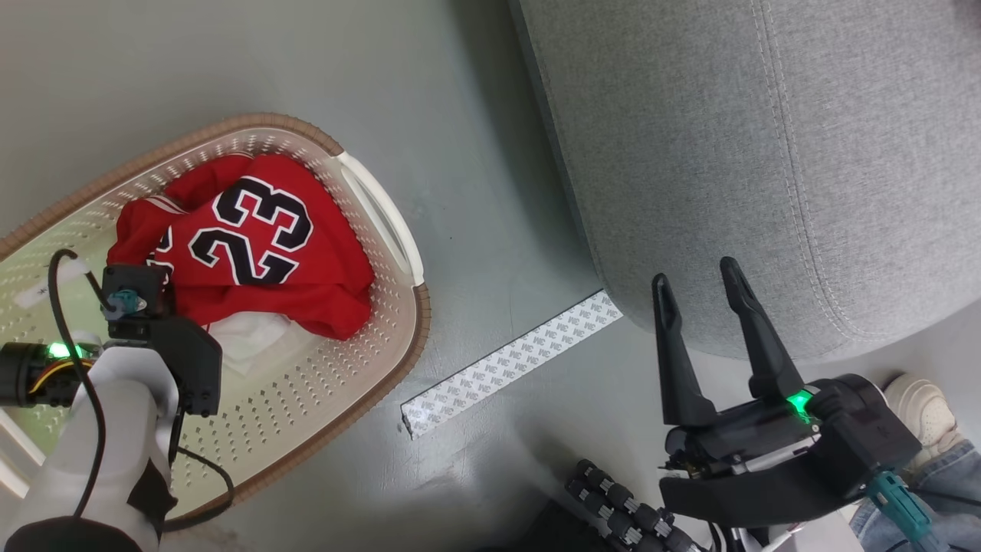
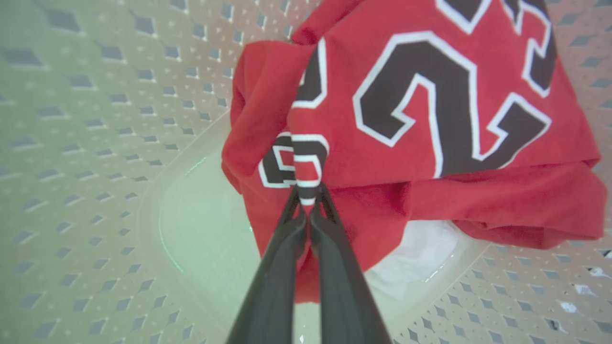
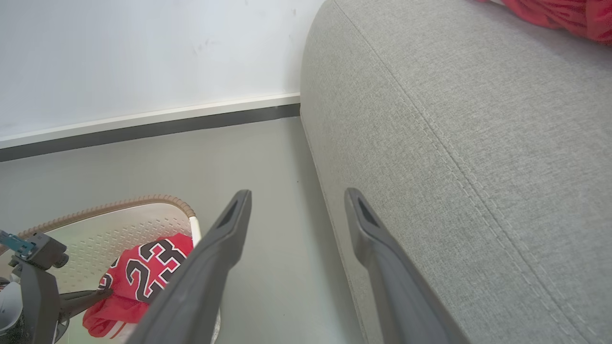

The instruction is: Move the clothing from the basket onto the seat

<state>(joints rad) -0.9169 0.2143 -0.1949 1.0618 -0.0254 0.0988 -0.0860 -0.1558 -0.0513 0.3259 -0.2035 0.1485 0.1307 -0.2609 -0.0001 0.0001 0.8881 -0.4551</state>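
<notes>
1. The soft red jersey with black-and-white "23" lettering (image 1: 253,245) lies crumpled in the oval cream perforated plastic basket (image 1: 322,383), beside the large grey fabric seat (image 1: 728,153).
2. The left gripper (image 2: 308,200) has its jaws pinched tight on a raised fold of the jersey.
3. The right gripper (image 1: 693,272) hovers by the seat, jaws wide and empty.
4. Light and limp, the jersey should drape and trail; a bunched fold likely holds better than one thin layer.

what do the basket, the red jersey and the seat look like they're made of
Basket: likely moulded cream plastic, smooth and slightly glossy, with rows of punched holes; its brown rim looks ribbed, maybe woven.
Jersey: soft matte fabric, since it folds and bunches; weave too fine to tell.
Seat: grey woven upholstery cloth, matte, with visible texture and a stitched seam.
</notes>
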